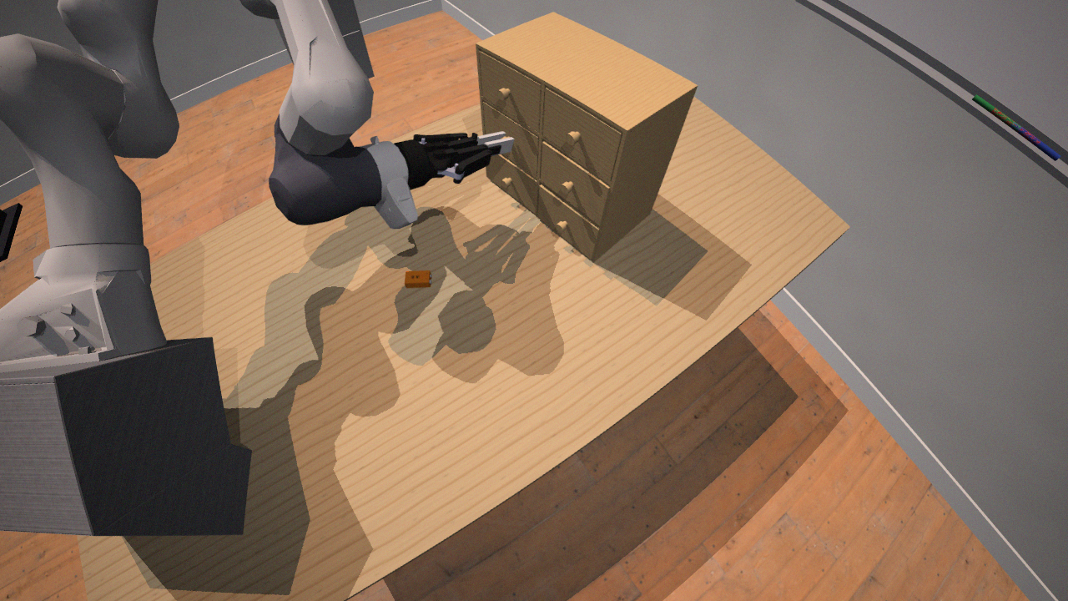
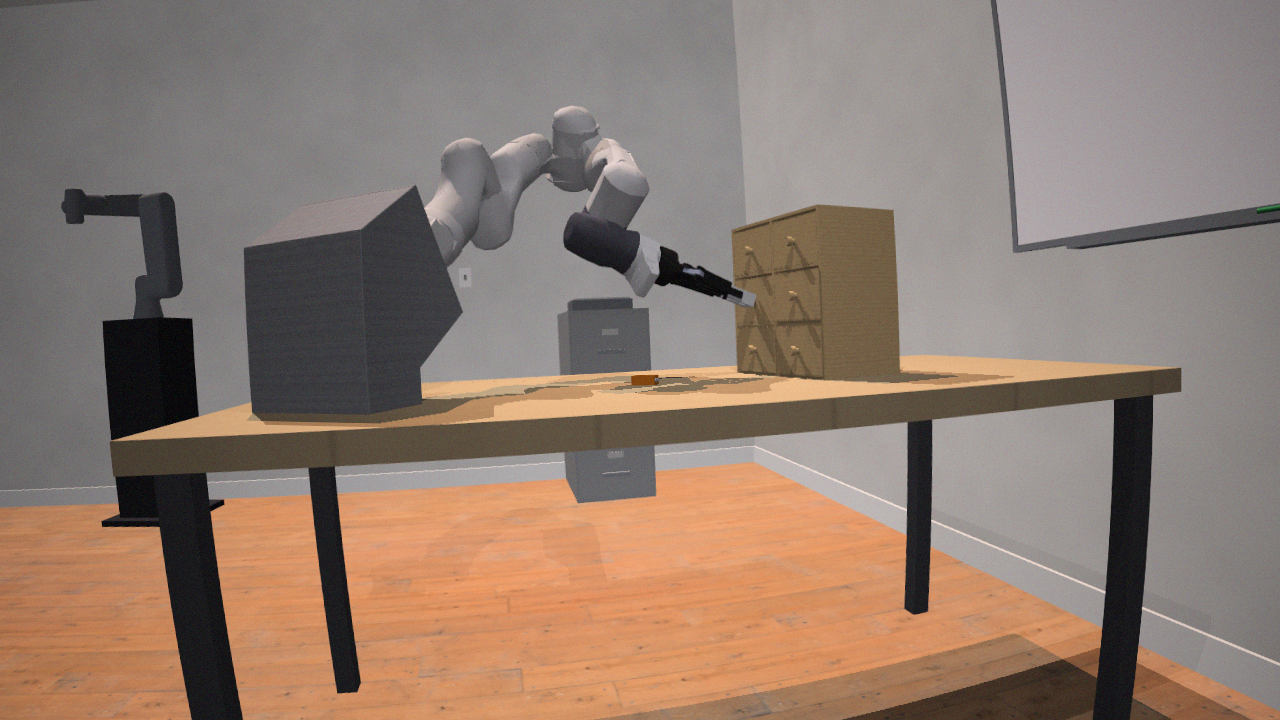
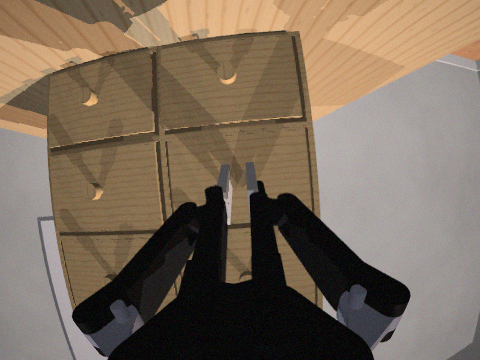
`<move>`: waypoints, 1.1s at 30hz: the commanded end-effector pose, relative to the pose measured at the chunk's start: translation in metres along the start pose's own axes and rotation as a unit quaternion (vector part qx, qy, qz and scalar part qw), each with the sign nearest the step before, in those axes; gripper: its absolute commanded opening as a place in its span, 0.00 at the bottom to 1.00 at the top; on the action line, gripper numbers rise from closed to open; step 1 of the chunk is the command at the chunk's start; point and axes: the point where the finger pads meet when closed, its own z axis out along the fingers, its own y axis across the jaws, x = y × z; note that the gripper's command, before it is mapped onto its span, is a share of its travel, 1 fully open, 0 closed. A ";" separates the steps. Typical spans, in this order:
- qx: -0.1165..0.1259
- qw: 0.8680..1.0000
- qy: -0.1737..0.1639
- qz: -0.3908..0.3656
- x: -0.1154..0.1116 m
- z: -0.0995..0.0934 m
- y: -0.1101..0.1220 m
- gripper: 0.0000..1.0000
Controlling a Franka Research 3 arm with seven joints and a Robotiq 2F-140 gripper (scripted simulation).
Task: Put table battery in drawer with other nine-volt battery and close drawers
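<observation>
The small wooden chest (image 1: 590, 67) (image 2: 850, 286) (image 3: 100, 165) stands at the far side of the table with two columns of three drawers, all pushed in. My gripper (image 1: 506, 140) (image 2: 745, 301) (image 3: 238, 176) reaches level against the middle drawer of the left column. Its fingers are closed narrowly around that drawer's knob, which they hide. The orange nine-volt battery (image 1: 418, 279) (image 2: 644, 379) lies flat on the table, in front of the chest and below my arm.
The robot's grey base block (image 1: 142, 433) (image 2: 340, 304) sits at the table's near left. The table edge runs close behind and to the right of the chest. A filing cabinet (image 2: 604, 335) and a second arm on a black pedestal (image 2: 147, 358) stand off the table.
</observation>
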 end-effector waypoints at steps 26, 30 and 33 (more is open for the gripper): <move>0.000 1.000 -0.001 0.002 0.002 -0.007 0.000 0.08; 0.000 1.000 -0.001 0.002 0.003 -0.011 0.000 0.08; 0.000 1.000 -0.001 0.002 0.004 -0.012 0.000 0.08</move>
